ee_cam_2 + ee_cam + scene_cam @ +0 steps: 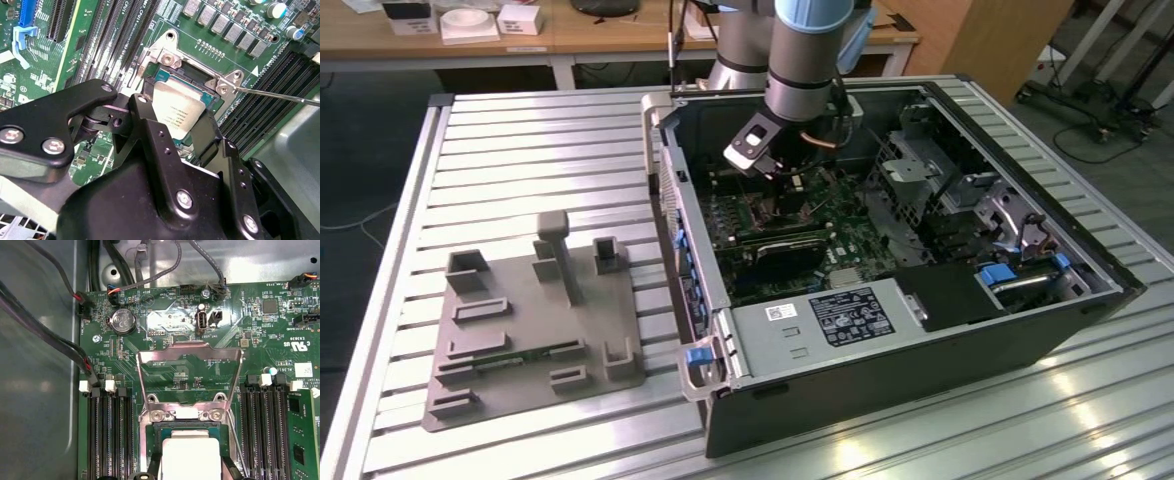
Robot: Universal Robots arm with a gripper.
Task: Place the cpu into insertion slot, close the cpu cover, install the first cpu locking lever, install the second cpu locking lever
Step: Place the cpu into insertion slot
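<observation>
The hand (174, 111) is clenching the cpu (179, 107) by two opposite edges, its black fingers (142, 130) pressing in on either side. The chip is sitting level at the insertion slot (156, 54), its silvery top facing up. Whether it is fully seated or hanging just above is hard to tell, since the fingers are hiding its side edges and the near half of the socket.

In the first wrist view the cpu cover (189, 354) is standing open, swung back on its hinge at the far edge of the socket and leaving the opening free. A thin locking lever (280, 95) is sticking out from one socket corner. Long memory slots (107, 435) are flanking the socket on both sides, and dark cables (45, 340) are running along the case wall.

In the exterior view the arm (807, 60) is reaching down into the open computer case (921, 375) and blocking the socket. A power supply box (821, 320) is lying at the near end. On the counter (520, 150), a grey fixture (534, 320) is resting towards the exterior view's left.
</observation>
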